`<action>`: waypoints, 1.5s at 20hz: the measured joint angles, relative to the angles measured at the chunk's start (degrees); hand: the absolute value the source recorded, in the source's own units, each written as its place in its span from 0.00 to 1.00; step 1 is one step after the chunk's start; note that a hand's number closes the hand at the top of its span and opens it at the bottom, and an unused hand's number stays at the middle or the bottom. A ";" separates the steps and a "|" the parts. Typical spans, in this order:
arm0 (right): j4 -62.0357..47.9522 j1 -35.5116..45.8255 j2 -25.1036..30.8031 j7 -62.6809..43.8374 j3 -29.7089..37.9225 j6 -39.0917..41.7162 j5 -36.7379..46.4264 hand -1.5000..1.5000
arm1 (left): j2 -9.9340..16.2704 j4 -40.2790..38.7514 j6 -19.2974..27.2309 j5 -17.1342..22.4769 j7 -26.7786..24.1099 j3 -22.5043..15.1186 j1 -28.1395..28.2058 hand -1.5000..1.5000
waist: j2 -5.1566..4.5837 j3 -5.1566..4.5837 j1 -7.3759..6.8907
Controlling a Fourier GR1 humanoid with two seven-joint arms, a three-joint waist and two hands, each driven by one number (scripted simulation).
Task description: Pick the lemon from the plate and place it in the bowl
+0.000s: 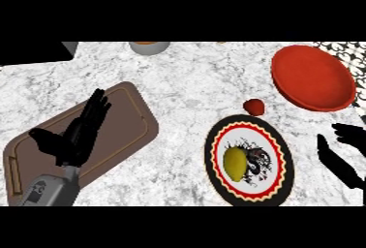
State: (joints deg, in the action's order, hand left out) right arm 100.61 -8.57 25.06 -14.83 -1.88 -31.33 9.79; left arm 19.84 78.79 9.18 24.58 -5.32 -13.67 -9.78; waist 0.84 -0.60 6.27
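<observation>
A yellow lemon [235, 163] lies on a patterned plate [217, 145] with a black and red rim, at the lower middle right. The red bowl [312, 76] stands at the upper right of the counter. My right hand [337, 158] shows at the right edge beside the plate, its fingers spread and apart from the lemon. Over the brown board at the left, my left hand [79, 130] rests open with fingers straight.
A brown cutting board [129, 121] lies at the left under my left hand. A small red fruit [253, 106] sits between plate and bowl. A grey cup [149, 47] stands at the top edge. A dark block fills the top left corner.
</observation>
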 measured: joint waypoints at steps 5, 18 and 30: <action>4.95 -7.52 -8.58 -0.37 -8.21 -12.84 15.31 0.00 | -1.74 2.05 -1.72 0.78 2.53 -2.99 0.10 0.50 | -0.19 0.16 -2.38; 8.91 -18.87 -17.47 -30.10 -15.80 -0.26 50.49 0.00 | -2.35 5.68 -2.85 0.67 5.98 -5.69 -0.96 0.50 | -1.44 -0.21 -6.26; 13.92 -6.86 -24.41 -54.53 -21.29 23.61 58.97 0.00 | -3.43 6.60 -2.66 0.13 7.89 -6.63 -2.19 0.50 | -1.44 0.26 -7.93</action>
State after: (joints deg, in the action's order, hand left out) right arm 114.54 -15.42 0.65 -69.36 -23.17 -7.72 68.76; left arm 16.41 85.40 6.51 24.71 2.57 -20.30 -11.97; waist -0.61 -0.35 -1.65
